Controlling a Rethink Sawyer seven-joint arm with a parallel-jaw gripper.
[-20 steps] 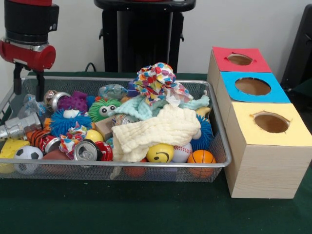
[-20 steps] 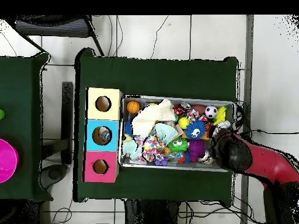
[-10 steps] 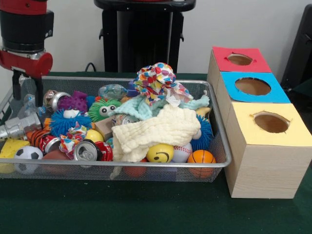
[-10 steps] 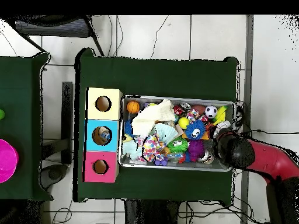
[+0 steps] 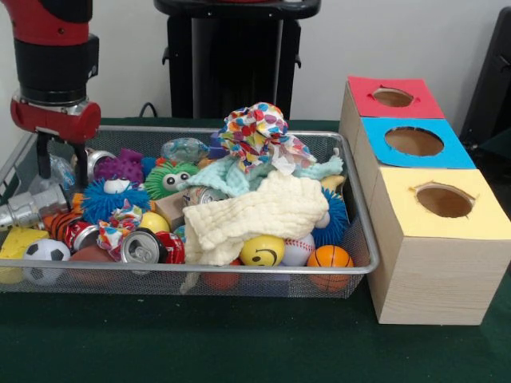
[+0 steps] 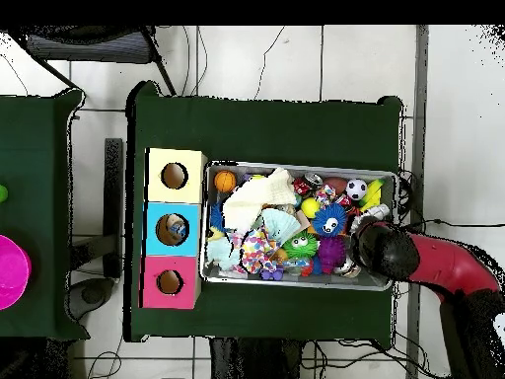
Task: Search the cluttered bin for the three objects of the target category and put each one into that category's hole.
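- One wire-mesh bin (image 5: 351,267) stands on the green surface (image 5: 239,343), full of mixed clutter
- Beside the bin's one end stands a row of three wooden boxes, each with one round hole in its top: one red box (image 5: 393,97), one blue box (image 5: 415,142), one yellow box (image 5: 443,199); in the overhead view something small lies inside the blue box's hole
- Balls along the bin's front edge: one soccer ball (image 5: 45,254), one yellow smiley ball (image 5: 262,250), one baseball (image 5: 299,249), one basketball (image 5: 330,257)
- Cans near the bin's front: one with its silver top showing (image 5: 140,246) and one red can (image 5: 76,233) close beside it; a silver crushed can (image 5: 32,207) lies at the bin's end, just under the hand
- Cloths heaped in the middle: one cream cloth (image 5: 255,211), one pale teal cloth (image 5: 227,171), one spotted cloth (image 5: 255,128) on top
- Fuzzy toys: two blue (image 5: 112,195), one green (image 5: 169,179), one purple (image 5: 120,166)
- One hand (image 5: 60,155) hangs over the bin's end farthest from the boxes, its two dark fingers (image 5: 79,163) pointing down and wide open, gripping nothing; one blue fuzzy toy and the silver crushed can lie just beside it, the balls farther toward the front edge
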